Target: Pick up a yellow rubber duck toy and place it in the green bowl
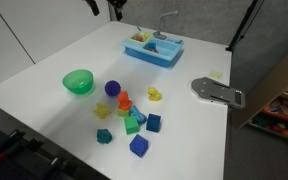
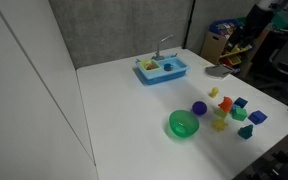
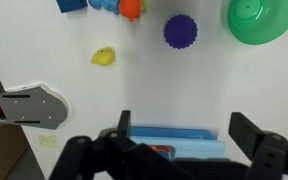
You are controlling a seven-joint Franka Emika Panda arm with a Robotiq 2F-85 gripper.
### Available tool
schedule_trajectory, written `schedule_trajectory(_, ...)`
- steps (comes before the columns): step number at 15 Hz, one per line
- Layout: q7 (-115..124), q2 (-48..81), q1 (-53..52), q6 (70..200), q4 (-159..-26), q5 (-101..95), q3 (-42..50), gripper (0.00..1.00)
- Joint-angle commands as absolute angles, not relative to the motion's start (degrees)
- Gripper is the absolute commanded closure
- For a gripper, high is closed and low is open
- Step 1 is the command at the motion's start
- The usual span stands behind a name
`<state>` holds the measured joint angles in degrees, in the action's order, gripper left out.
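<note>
The yellow rubber duck toy (image 1: 155, 94) lies on the white table between the block cluster and a grey metal plate. It also shows in the wrist view (image 3: 103, 56) and in an exterior view (image 2: 213, 92). The green bowl (image 1: 78, 81) stands empty to the side, also seen in an exterior view (image 2: 183, 124) and at the wrist view's top edge (image 3: 259, 18). My gripper (image 3: 184, 128) is open and empty, high above the blue tray, far from the duck. Only its tip shows at the top of an exterior view (image 1: 115, 8).
A blue rectangular tray with a small tap (image 1: 152, 48) stands at the back, under the gripper (image 3: 174, 140). A purple spiky ball (image 1: 112, 88) sits beside the bowl. Several coloured blocks (image 1: 134, 122) cluster near the front. A grey metal plate (image 1: 216, 91) lies at the table edge.
</note>
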<state>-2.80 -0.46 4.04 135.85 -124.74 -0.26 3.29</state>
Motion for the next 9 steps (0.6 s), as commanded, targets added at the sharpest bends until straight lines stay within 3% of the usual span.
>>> schedule_trajectory(1,-6.28,7.49,5.06,135.18,-117.68,4.71,4.48,0.0)
schedule_trajectory(9,-4.97,21.56,8.97,137.0,-109.57,4.42,6.33,0.0)
